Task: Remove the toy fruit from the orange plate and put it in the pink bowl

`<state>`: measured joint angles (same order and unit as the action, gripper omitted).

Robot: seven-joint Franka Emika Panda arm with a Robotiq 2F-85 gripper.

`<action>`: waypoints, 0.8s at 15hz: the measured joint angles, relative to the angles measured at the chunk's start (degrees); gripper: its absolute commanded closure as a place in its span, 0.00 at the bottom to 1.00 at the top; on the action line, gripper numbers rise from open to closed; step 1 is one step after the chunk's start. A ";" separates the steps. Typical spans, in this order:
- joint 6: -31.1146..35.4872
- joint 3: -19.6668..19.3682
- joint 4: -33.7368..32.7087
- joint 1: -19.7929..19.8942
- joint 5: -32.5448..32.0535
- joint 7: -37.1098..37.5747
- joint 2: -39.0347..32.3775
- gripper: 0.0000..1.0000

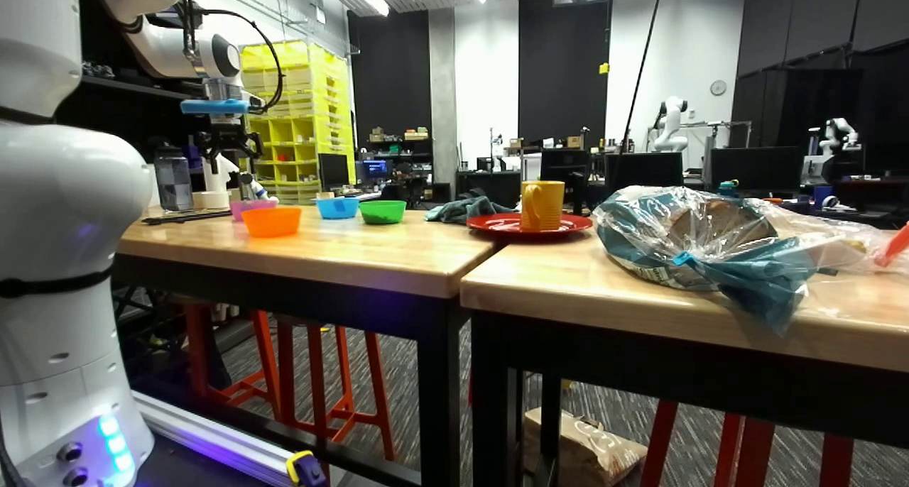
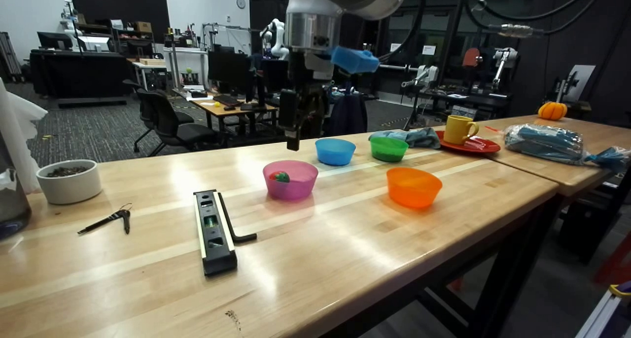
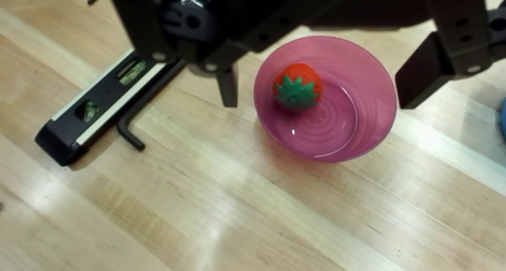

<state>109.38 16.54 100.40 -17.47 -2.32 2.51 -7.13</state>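
Sitting inside the pink bowl (image 2: 300, 189), toward its left side in the wrist view, the toy strawberry (image 3: 297, 88) is where I want it, so I judge the placing step done. My pincer (image 3: 319, 91) hovers above the bowl with its jaws wide apart, nothing held between them. Next I'd rise straight up without nudging the bowl, then back off. To the right in an exterior view stand a blue bowl (image 2: 335, 153), slightly farther, and an orange bowl (image 2: 413, 190), nearer, which I take to be the task's plate. To the left, a level (image 2: 213, 231) and a hex key (image 2: 245, 238) lie side by side on the tabletop (image 2: 325, 264).
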 measured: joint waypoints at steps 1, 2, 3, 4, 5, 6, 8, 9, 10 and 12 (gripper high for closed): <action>-0.45 -0.08 0.82 0.21 0.33 0.00 1.22 0.00; -0.83 -0.21 1.71 0.46 0.64 0.00 2.43 0.00; -1.23 -0.40 2.69 0.74 0.94 -0.01 3.69 0.00; -1.71 -0.60 3.64 1.05 1.29 -0.03 4.90 0.00; -2.15 -0.83 4.63 1.38 1.61 -0.06 6.14 0.00; -2.52 -1.09 5.67 1.74 1.97 -0.13 7.40 0.00; -2.99 -1.75 7.87 2.54 2.69 -0.45 9.97 0.00; -3.17 -2.19 9.04 2.96 3.07 -0.72 11.32 0.00; -3.35 -2.69 10.18 3.40 3.47 -0.91 12.67 0.00; -3.78 -3.82 12.35 4.31 4.24 -1.31 15.31 0.00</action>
<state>105.60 12.72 112.74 -13.16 1.93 1.20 8.18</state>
